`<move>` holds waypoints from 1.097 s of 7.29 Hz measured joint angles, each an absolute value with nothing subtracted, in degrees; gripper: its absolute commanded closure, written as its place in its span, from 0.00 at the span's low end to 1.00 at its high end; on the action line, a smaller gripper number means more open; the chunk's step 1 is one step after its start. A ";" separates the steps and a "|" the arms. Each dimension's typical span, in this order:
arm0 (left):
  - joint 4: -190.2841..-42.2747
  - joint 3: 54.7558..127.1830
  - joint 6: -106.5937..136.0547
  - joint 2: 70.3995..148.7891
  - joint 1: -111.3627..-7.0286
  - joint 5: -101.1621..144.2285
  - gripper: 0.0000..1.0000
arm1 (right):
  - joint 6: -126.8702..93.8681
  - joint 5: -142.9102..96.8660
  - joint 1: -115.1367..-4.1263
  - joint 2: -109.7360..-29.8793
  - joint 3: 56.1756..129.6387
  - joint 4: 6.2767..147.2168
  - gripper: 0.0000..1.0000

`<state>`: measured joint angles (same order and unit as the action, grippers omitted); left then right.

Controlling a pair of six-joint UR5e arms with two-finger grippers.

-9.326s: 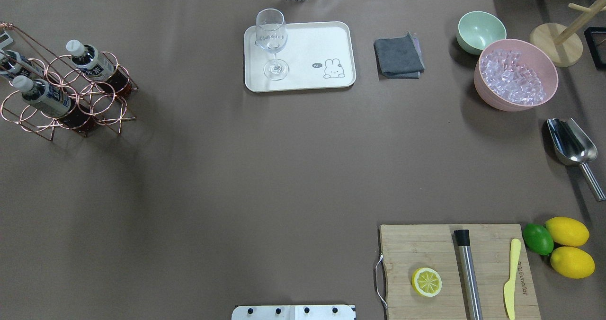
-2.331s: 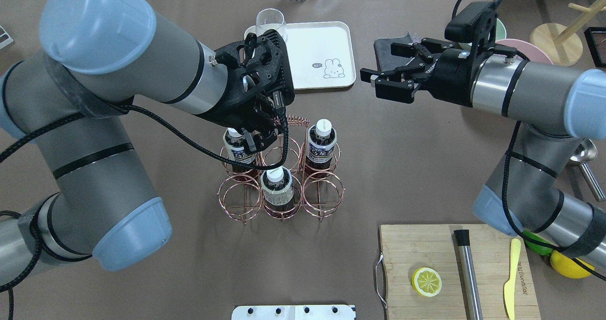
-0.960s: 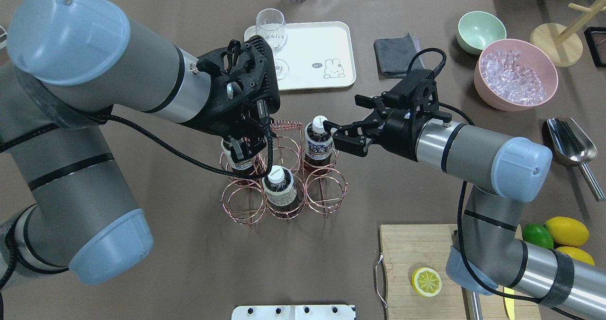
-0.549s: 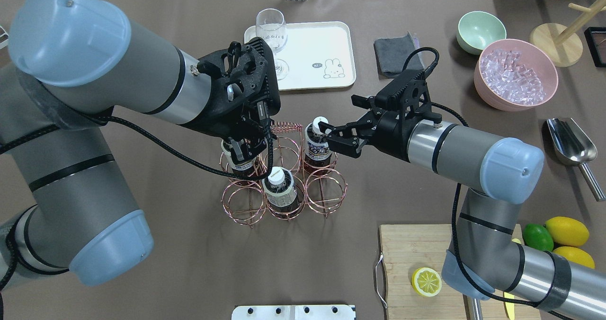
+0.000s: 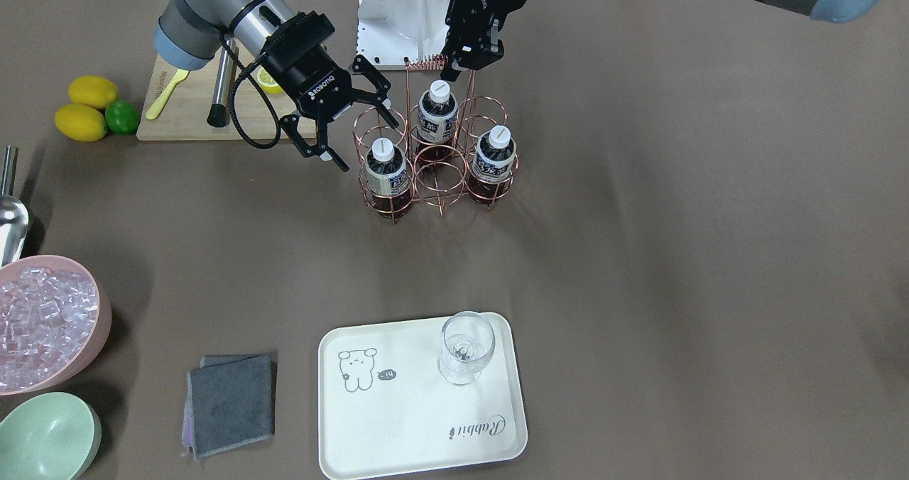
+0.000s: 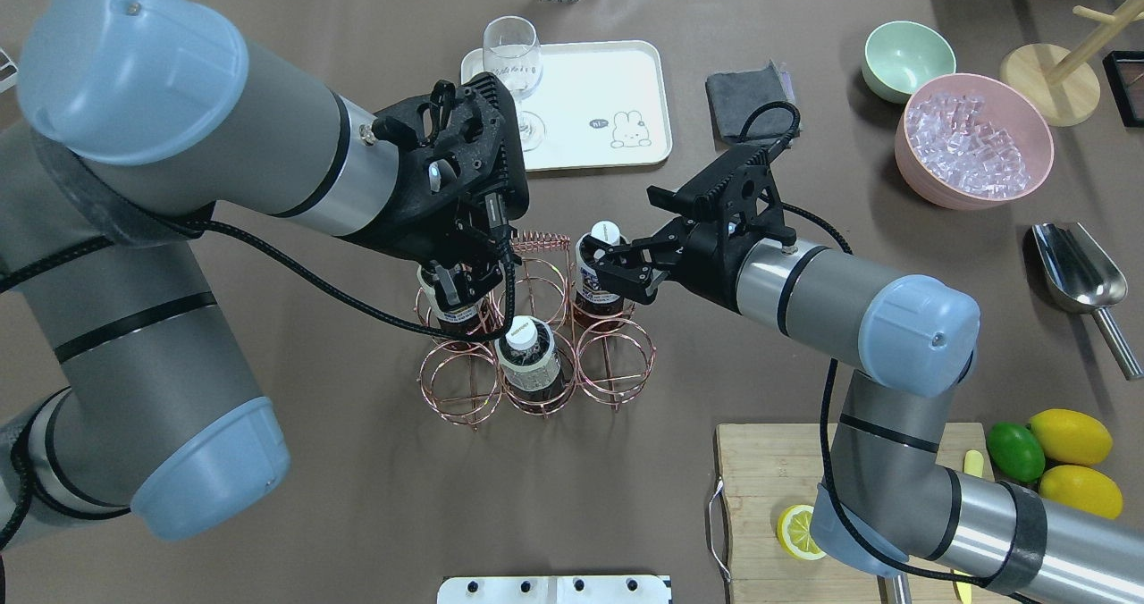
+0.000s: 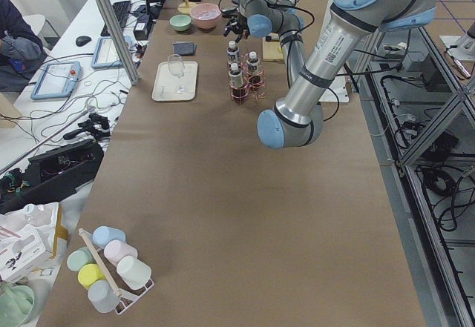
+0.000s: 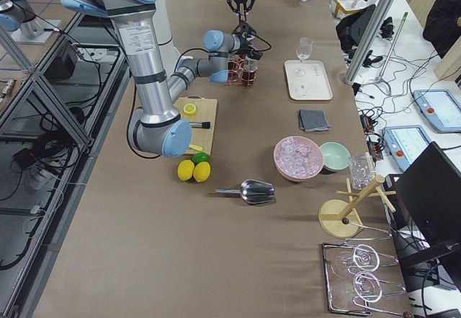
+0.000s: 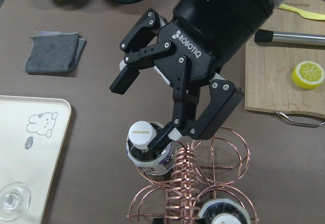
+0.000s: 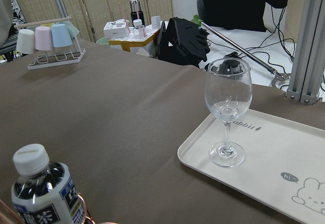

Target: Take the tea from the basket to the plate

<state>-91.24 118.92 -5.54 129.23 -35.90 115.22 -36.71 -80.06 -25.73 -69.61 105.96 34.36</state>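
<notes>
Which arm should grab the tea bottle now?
Right arm. The right gripper is open at the tea bottle cap, while the left gripper is busy holding the basket by its handle.

The basket (image 5: 425, 60) is thin glossy copper-toned wire. The tea (image 5: 384, 175) has a clear shiny plastic bottle with a matt white cap. The plate (image 5: 412, 423) looks smooth cream plastic; the surface (image 5: 639, 253) matt brown; the right claw (image 5: 368, 146) matt black.

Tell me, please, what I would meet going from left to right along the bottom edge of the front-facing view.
In order: pale green bowl → grey folded cloth → cream tray. The wine glass stands on the tray, so it has no separate place.
</notes>
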 measured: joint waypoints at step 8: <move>-90.91 118.92 -5.54 129.11 -35.72 115.48 1.00 | -34.90 -76.70 -22.96 -69.49 105.77 35.17 0.47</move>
